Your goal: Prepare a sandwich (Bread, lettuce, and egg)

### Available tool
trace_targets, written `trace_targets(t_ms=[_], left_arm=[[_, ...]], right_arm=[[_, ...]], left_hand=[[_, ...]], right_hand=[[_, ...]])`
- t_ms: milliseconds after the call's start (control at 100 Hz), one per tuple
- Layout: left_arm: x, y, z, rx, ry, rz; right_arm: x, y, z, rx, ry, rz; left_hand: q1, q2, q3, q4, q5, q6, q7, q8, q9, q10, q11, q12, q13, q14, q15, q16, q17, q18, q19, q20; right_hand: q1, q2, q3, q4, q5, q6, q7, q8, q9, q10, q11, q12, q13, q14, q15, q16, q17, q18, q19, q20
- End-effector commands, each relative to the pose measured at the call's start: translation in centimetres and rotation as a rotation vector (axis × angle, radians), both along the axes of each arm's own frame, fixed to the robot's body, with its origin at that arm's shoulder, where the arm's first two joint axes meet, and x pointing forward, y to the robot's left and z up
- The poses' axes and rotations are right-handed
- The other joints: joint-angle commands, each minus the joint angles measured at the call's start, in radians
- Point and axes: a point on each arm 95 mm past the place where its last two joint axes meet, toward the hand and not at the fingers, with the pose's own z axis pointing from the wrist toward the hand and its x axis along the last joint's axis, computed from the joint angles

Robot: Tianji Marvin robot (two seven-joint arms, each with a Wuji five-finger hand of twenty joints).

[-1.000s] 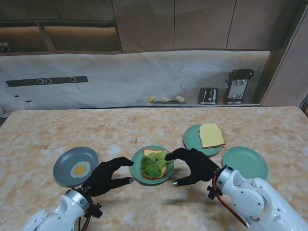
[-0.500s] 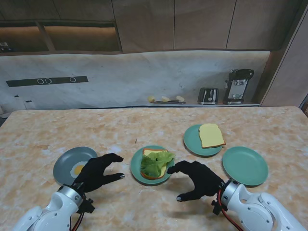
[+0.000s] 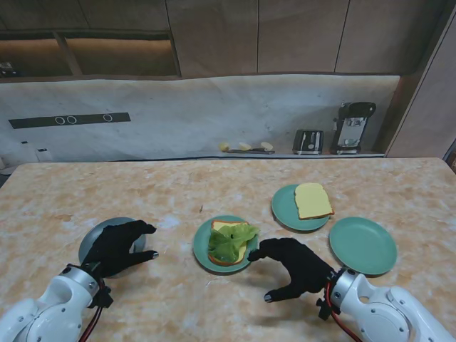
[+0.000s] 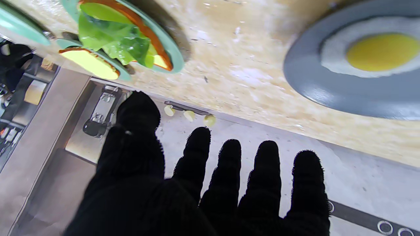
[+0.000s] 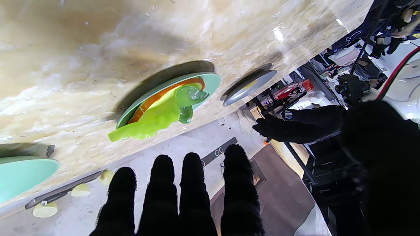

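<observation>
The left hand [image 3: 121,246] hovers over the near-right part of the gray plate [image 3: 91,242], palm toward the table, fingers spread apart and holding nothing. In the left wrist view the five fingers [image 4: 229,170] are separated and extended, with the fried egg [image 4: 374,54] lying on the gray plate [image 4: 328,88]. In the stand view the hand covers most of the egg.

The right hand [image 3: 292,263] hovers over the table [image 3: 228,185] just to the right of the center green plate [image 3: 201,249], nearer to the robot. Its fingers are apart and curved, empty, and the fingertips lie close to the plate rim. The right wrist view shows four fingers [image 5: 193,183] extended side by side and the thumb held apart from them.

The center green plate carries a bread slice [image 3: 222,228] with a lettuce leaf [image 3: 231,242] on top. The lettuce overhangs the slice on the right side.

Farther from the robot and to the right, a second green plate [image 3: 283,206] holds another bread slice [image 3: 313,200]. A third green plate [image 3: 363,244] sits to the right of the right hand, near the second plate.

At the back wall, a toaster [image 3: 308,142] and a coffee machine [image 3: 353,127] stand on the counter.
</observation>
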Motion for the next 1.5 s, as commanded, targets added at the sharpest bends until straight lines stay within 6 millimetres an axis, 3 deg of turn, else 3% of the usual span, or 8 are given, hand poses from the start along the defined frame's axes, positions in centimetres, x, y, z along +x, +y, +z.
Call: trace_targets(t_ms=[0, 280, 760, 1100, 1380, 1490], left_arm=[[-0.1, 0.6, 0.1, 0.04, 0.006, 0.008], [0.7, 2.3, 0.2, 0.228, 0.014, 0.027], [2.8, 5.3, -2.9, 0.388, 0.14, 0.168], [4.1, 6.1, -4.1, 0.35, 0.196, 0.253], [4.3, 5.6, -4.6, 0.312, 0.252, 0.253], [4.3, 5.3, -5.0, 0.32, 0.256, 0.257]], right_arm=[[-0.4, 0.3, -0.2, -0.009, 0.012, 0.016], [-0.4, 0.2, -0.1, -0.019, 0.007, 0.019], [-0.3, 0.3, 0.1, -0.035, 0.0, 0.031], [-0.2, 0.2, 0.0, -0.05, 0.002, 0.035], [-0.1, 0.2, 0.0, -0.054, 0.005, 0.035], [-0.1, 0.2, 0.0, -0.057, 0.007, 0.037]], left_hand=[[0.001, -0.025, -0.003, -0.02, -0.024, 0.013, -0.025, -0.011, -0.019, 0.0, -0.014, -0.006, -0.008, -0.003, 0.0, 0.008, -0.006, 0.001, -0.006, 0.01], [0.026, -0.073, 0.003, -0.015, -0.043, 0.016, -0.014, 0.0, -0.01, -0.009, 0.01, 0.013, 0.024, -0.002, 0.034, 0.032, 0.013, 0.005, 0.052, 0.036], [0.026, -0.091, 0.007, -0.014, -0.084, 0.05, 0.028, 0.07, -0.008, 0.01, 0.048, 0.095, 0.044, 0.01, 0.109, 0.117, 0.027, 0.003, 0.186, 0.129], [0.048, -0.103, 0.022, -0.01, -0.071, 0.071, 0.045, 0.09, 0.006, 0.031, 0.067, 0.118, 0.056, 0.027, 0.146, 0.147, 0.049, 0.007, 0.249, 0.179], [0.038, -0.109, 0.022, -0.011, -0.067, 0.073, 0.03, 0.089, 0.004, 0.036, 0.053, 0.12, 0.046, 0.027, 0.138, 0.15, 0.033, 0.017, 0.232, 0.187], [0.036, -0.119, 0.032, -0.009, -0.073, 0.073, 0.03, 0.108, 0.004, 0.033, 0.065, 0.142, 0.046, 0.032, 0.155, 0.175, 0.037, 0.011, 0.262, 0.237]], right_hand=[[-0.039, 0.002, -0.002, -0.022, -0.031, -0.029, -0.014, -0.011, -0.037, -0.02, -0.012, -0.834, -0.03, -0.025, -0.02, -0.022, -0.02, -0.016, -0.026, -0.023], [-0.043, 0.006, -0.002, -0.022, -0.019, -0.035, -0.014, -0.013, -0.031, -0.021, -0.007, -0.834, -0.027, -0.029, -0.005, -0.009, -0.022, 0.041, -0.013, 0.01], [-0.045, 0.01, -0.001, -0.022, -0.009, -0.039, -0.012, -0.012, -0.021, -0.023, 0.003, -0.83, -0.021, -0.032, 0.007, 0.007, -0.031, 0.075, 0.002, 0.064], [-0.044, 0.011, -0.001, -0.022, -0.01, -0.041, -0.012, -0.011, -0.017, -0.025, 0.007, -0.828, -0.017, -0.033, 0.013, 0.015, -0.036, 0.083, 0.002, 0.088], [-0.049, 0.023, 0.002, -0.02, -0.008, -0.044, -0.013, -0.011, -0.009, -0.026, 0.009, -0.827, -0.011, -0.034, 0.016, 0.02, -0.041, 0.092, 0.001, 0.105], [-0.048, 0.022, 0.002, -0.02, -0.008, -0.044, -0.014, -0.011, -0.009, -0.027, 0.009, -0.827, -0.011, -0.034, 0.016, 0.021, -0.043, 0.094, -0.001, 0.11]])
